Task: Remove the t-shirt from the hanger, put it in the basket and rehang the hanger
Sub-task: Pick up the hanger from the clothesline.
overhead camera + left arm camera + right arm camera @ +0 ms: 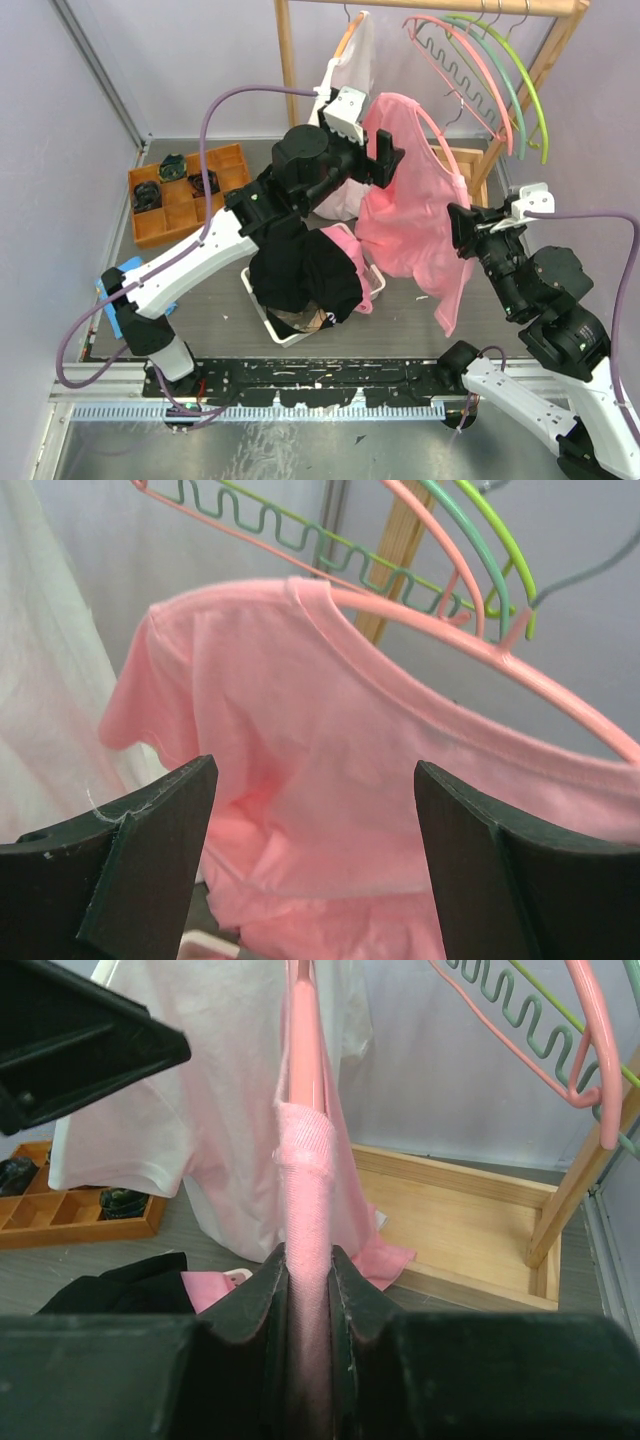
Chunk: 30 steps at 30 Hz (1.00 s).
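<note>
Pink t-shirt (410, 205) is not yet off its hanger (560, 685); your right claw (308, 1260) pinches its fabric, your left claw (315, 810) gapes wide, empty.

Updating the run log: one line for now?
left gripper open, empty | right gripper shut on pink t-shirt | pink hanger partly bared

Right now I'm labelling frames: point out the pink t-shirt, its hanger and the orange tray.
pink t-shirt (410, 220): top view, front panel.
hanger (560, 695): left wrist view, bare arm.
orange tray (170, 222): top view, bare compartment.
</note>
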{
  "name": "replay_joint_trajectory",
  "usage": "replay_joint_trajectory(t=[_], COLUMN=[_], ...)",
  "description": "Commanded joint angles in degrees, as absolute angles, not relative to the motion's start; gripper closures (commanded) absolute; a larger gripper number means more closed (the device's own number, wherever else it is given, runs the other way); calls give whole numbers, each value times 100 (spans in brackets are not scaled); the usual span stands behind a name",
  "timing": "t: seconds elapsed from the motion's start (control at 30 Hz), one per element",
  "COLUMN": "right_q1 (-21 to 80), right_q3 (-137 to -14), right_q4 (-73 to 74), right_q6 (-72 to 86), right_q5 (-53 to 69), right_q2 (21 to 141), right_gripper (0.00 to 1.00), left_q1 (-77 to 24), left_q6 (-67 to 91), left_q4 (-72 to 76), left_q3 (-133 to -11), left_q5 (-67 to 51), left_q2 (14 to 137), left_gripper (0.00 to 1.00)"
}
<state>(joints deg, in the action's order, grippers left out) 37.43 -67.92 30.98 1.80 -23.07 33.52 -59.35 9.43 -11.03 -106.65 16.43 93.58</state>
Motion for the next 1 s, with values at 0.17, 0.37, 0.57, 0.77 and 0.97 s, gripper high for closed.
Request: replay_joint_trajectory(t=[0.17,0.37,0.57,0.77,0.97], right_q1=[3732,3731,3734,3726,3713], right_q3=[-6764,-6725,-6722,-6731,-6741], right_q4=[2417,2426,2430,2447,2458], right_q6=[15,-79,-101,-92,-64], right_q5=[-2549,-2584,-2552,-2482,-2409], right_q2=[3135,3078,3036,3036,3067], right_gripper=[99,100,99,99,99], left_q1=[-5759,-5740,-5743,-5742,-5739], left_q6=[1062,1263,1413,1475,1533], left_q4=[-1145,-1280,-1342,-1308,-1285], left_q3=[-11782,-12316,-12668,-12792,-12905], left_q5=[1515,1315,1238,1247,1294], left_q2=[10177,10646,10954,11090,11170], left_gripper=[13,13,13,13,13])
